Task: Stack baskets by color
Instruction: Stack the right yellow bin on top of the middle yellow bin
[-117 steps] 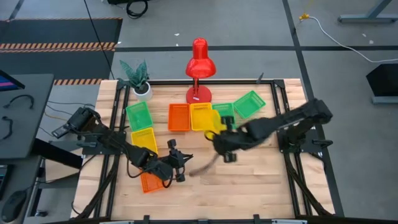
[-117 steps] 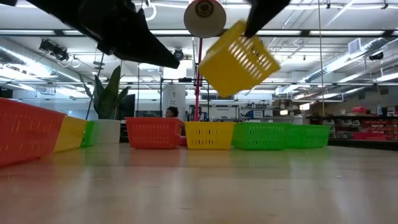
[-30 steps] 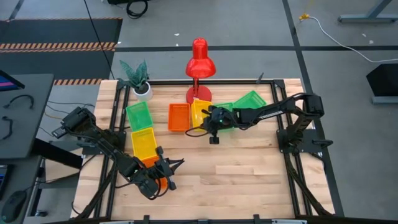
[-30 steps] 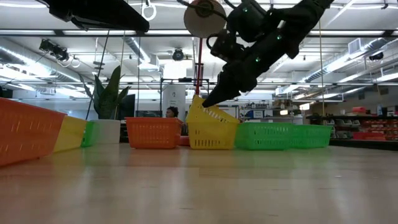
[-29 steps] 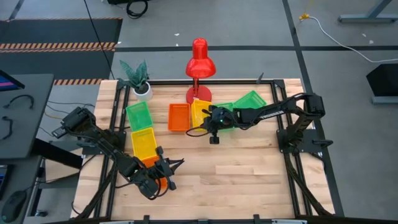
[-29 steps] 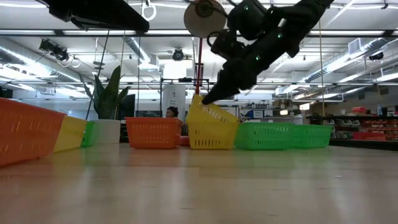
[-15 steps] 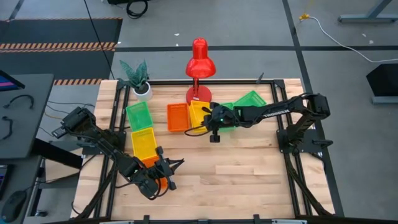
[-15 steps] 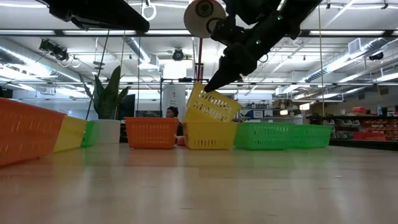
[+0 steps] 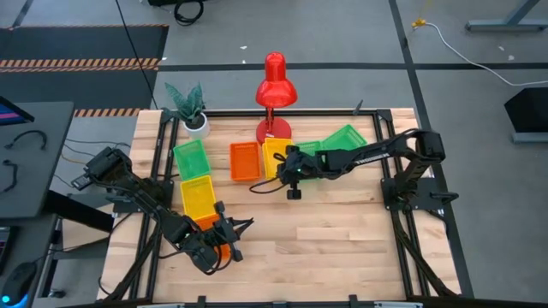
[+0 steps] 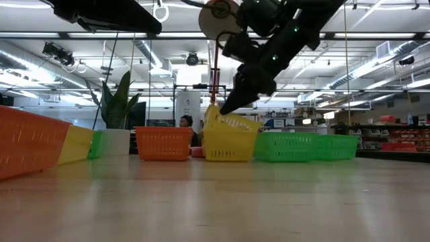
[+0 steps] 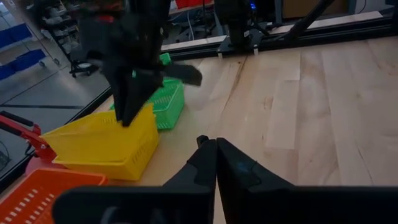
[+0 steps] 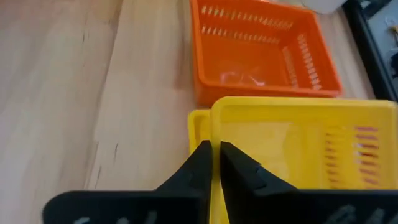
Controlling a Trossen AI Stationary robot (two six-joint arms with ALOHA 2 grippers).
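Right gripper [image 9: 286, 165]: held over the middle back of the table, its fingers pinched on the rim of a tilted yellow basket [image 10: 227, 125] (the thin wall is seen clamped between the fingertips in the right wrist view).
Tilted yellow basket: lodged part-way inside a second yellow basket [image 10: 224, 146] that sits flat on the table, one side raised.
Orange basket [image 9: 244, 161]: set just beside the yellow pair, on the side toward the plant.
Green baskets [image 9: 342, 141]: placed on the other side of the yellow pair, near the red lamp [image 9: 275, 85].
Left gripper [image 9: 224, 236]: parked near the front left of the table, fingers pressed together with nothing between them.
Front-left baskets: a yellow basket [image 9: 198, 196], and beside it an orange one [image 9: 208, 249] partly hidden under the left arm.
Single green basket [image 9: 190, 157]: set by the potted plant [image 9: 190, 106].
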